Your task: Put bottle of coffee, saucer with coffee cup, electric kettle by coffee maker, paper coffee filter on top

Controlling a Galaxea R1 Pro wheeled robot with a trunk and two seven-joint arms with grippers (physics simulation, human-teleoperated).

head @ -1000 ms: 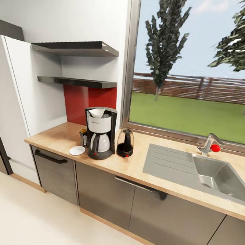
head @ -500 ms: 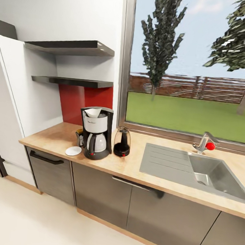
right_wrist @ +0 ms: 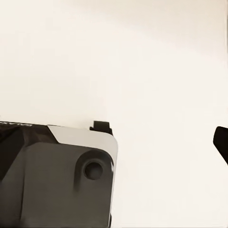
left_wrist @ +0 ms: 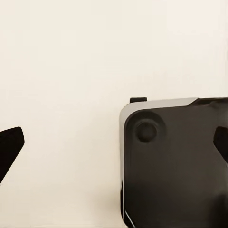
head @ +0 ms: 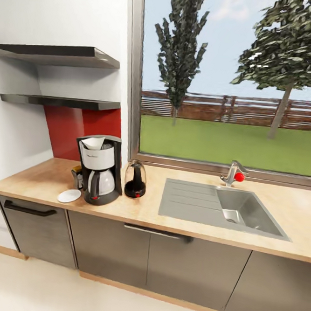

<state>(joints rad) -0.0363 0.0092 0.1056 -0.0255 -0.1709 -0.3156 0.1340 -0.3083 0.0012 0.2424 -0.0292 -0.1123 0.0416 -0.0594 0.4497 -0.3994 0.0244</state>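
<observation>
Counter: I see the black drip coffee maker (head: 98, 169) between flat white saucer (head: 69, 196) and squat see-through kettle (head: 135, 179)
Grippers: left (left_wrist: 114, 142) fingers spread wide; right I cannot tell

window (head: 226, 86) showing lawn, trees, fence | red backsplash (head: 78, 130) glowing | grey cabinets (head: 166, 259) standing on cream floor (head: 47, 287)

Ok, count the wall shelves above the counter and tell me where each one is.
2. The upper shelf is mounted on the wall left of the window; the kitchen shelf hangs directly below it, above the coffee maker. The upper one runs off the picture's left edge, so more could be hidden there.
</observation>
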